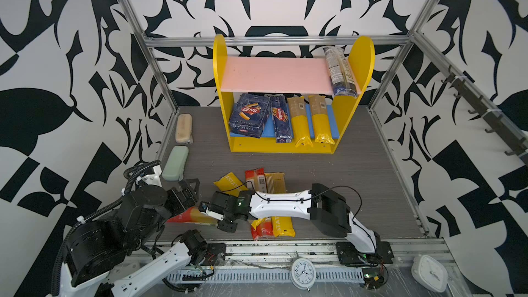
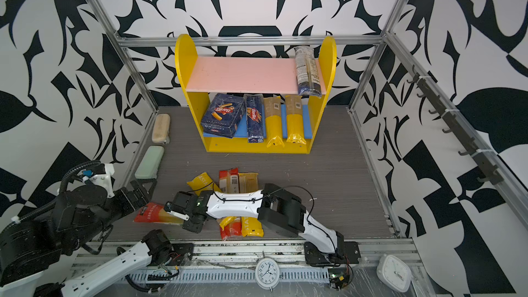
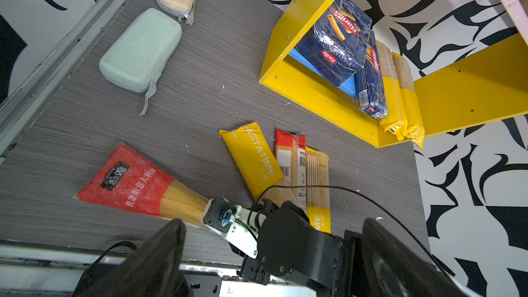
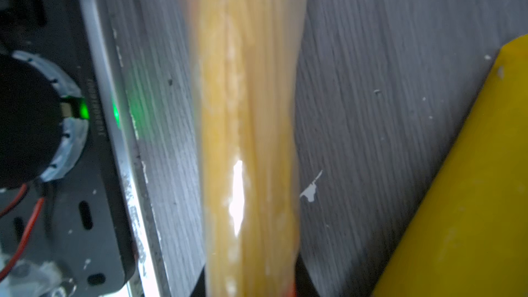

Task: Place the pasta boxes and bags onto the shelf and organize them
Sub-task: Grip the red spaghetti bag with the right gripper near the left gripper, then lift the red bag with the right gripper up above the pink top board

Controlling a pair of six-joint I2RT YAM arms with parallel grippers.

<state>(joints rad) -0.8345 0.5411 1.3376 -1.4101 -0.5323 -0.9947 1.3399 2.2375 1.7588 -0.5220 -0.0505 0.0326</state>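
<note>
My right gripper (image 4: 250, 287) is shut on the clear middle of a red-ended spaghetti bag (image 1: 185, 217) (image 3: 128, 181) lying at the table's front left. My left gripper (image 1: 190, 185) (image 3: 271, 252) hovers open just behind that bag, holding nothing. Three more bags lie under the right forearm: a tilted yellow one (image 1: 228, 182), a red one (image 1: 255, 180) and a yellow one (image 1: 275, 182). The yellow shelf (image 1: 341, 127) holds the wide Barilla box (image 1: 251, 115), the narrow box (image 1: 281, 120) and two yellow bags (image 1: 298, 122) on its blue board. A mostly clear bag with a dark blue end (image 1: 340, 72) lies on the pink board.
A beige case (image 1: 184, 128) and a green case (image 1: 175, 162) lie along the left wall. A metal rail (image 1: 285, 248) runs along the front edge, with a round clock (image 1: 303, 272) and a square clock (image 1: 430, 272) beyond it. Most of the pink board (image 1: 271, 75) is bare.
</note>
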